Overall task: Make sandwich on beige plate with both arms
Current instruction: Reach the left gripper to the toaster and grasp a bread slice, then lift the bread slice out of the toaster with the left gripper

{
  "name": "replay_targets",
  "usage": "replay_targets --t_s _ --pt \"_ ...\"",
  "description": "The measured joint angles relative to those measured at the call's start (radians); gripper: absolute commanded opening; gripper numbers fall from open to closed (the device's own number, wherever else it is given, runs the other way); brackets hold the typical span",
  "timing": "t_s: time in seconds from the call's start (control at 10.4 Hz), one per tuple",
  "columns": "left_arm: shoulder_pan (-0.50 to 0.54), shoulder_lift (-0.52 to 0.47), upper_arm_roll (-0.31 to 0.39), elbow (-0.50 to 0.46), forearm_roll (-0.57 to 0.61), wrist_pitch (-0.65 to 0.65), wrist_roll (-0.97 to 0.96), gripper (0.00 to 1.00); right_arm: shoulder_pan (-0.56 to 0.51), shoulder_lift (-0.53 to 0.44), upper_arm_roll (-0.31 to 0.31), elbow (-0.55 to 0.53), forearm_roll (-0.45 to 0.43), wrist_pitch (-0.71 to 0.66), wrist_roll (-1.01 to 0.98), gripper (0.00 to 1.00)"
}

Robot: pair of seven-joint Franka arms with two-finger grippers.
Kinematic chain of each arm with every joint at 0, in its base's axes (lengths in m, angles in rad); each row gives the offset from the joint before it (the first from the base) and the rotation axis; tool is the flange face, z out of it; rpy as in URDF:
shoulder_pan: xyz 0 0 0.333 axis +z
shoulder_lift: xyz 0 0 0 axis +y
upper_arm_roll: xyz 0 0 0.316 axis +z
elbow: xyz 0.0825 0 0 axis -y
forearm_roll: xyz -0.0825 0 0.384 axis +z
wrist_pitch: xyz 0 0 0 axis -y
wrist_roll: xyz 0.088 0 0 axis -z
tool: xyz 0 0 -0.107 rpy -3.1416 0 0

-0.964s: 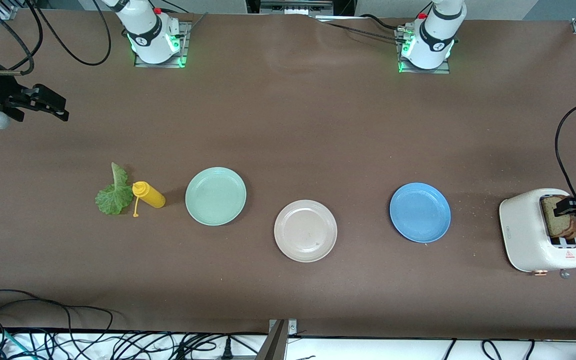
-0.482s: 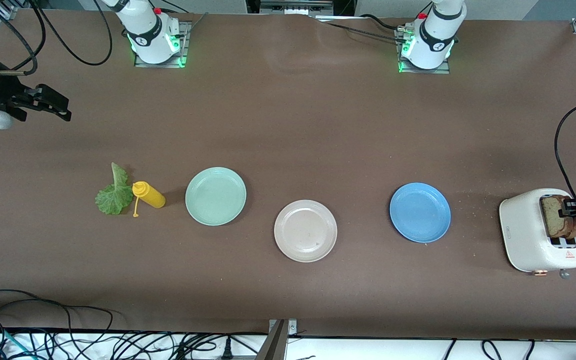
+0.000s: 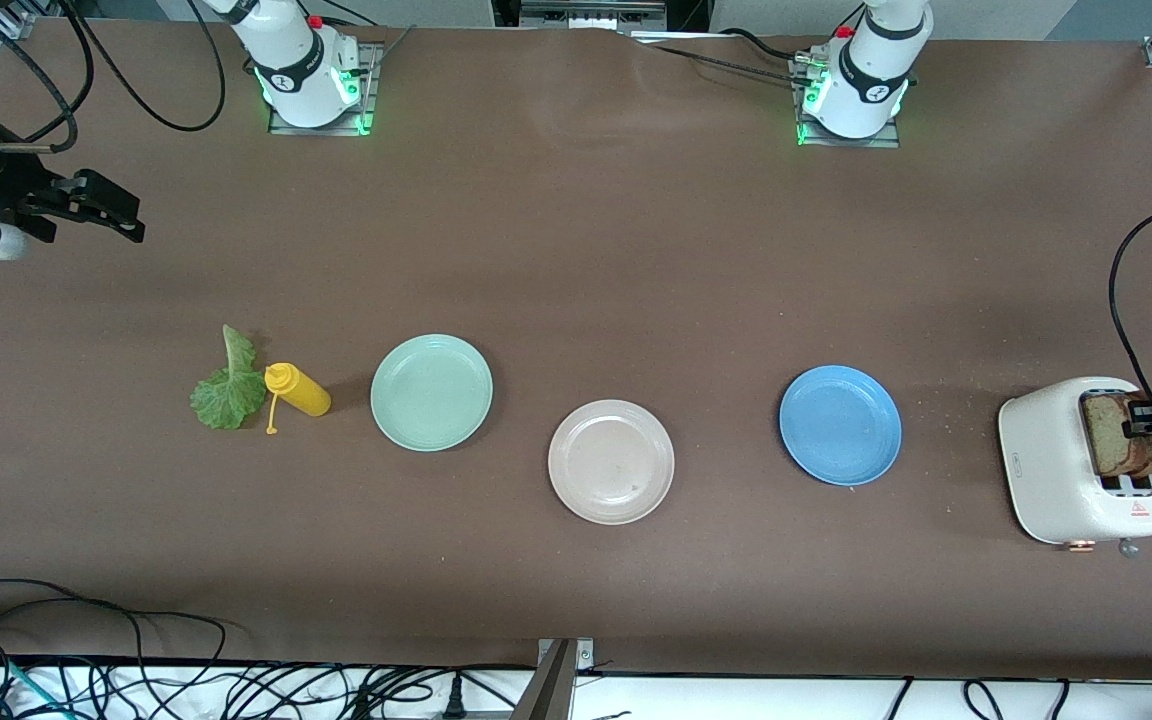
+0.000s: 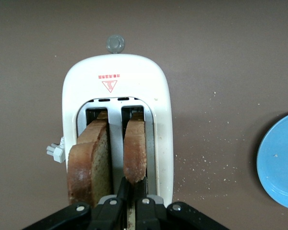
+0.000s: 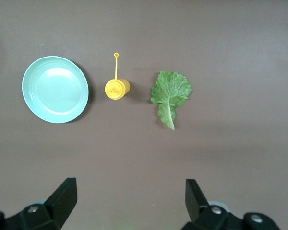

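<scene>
Two brown bread slices (image 3: 1108, 440) stand in the white toaster (image 3: 1046, 470) at the left arm's end of the table. My left gripper (image 3: 1143, 424) is over the toaster. In the left wrist view it (image 4: 133, 184) is shut on the top edge of the slice (image 4: 135, 148) in the slot nearer the blue plate. The other slice (image 4: 89, 167) stands free beside it. The green lettuce leaf (image 3: 226, 390) lies flat toward the right arm's end and also shows in the right wrist view (image 5: 170, 91). The beige plate (image 3: 611, 461) is bare. My right gripper (image 3: 106, 215) hangs open and empty (image 5: 129, 201) above the table.
A yellow squeeze bottle (image 3: 298, 390) lies between the lettuce and the mint-green plate (image 3: 431, 392). A blue plate (image 3: 840, 425) sits between the beige plate and the toaster. Crumbs lie round the toaster. Cables run along the table's front edge.
My left gripper has closed on the slice. My right gripper has drifted a little toward the table's middle.
</scene>
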State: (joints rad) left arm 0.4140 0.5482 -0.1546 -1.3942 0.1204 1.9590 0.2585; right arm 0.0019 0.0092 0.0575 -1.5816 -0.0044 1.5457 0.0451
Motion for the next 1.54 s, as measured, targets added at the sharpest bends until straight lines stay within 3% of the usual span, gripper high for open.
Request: replay_targets --t_s 0.19,0.77,1.06,1.35,1.54 --pt "0.0 -0.005 -0.003 0.042 0.0 -0.01 0.0 0.0 0.0 0.002 0.0 -0.001 0.0 -0.001 0.0 1.0" --pt "-0.016 -0.113 -0.03 0.082 -0.033 -0.225 -0.046 0.0 -0.001 0.004 0.0 -0.001 0.0 -0.001 0.001 1.0" --pt "-0.052 -0.165 -0.077 0.113 -0.112 -0.311 -0.294 0.0 -0.001 0.005 0.001 -0.001 0.0 -0.002 0.001 1.0" --pt "-0.099 -0.158 -0.251 0.109 -0.115 -0.316 -0.676 0.0 -0.001 0.005 0.002 -0.001 0.0 -0.002 0.001 1.0" --pt "-0.177 -0.128 -0.287 0.105 -0.142 -0.302 -0.842 0.0 -0.002 0.006 0.003 -0.001 0.001 -0.002 0.001 1.0"
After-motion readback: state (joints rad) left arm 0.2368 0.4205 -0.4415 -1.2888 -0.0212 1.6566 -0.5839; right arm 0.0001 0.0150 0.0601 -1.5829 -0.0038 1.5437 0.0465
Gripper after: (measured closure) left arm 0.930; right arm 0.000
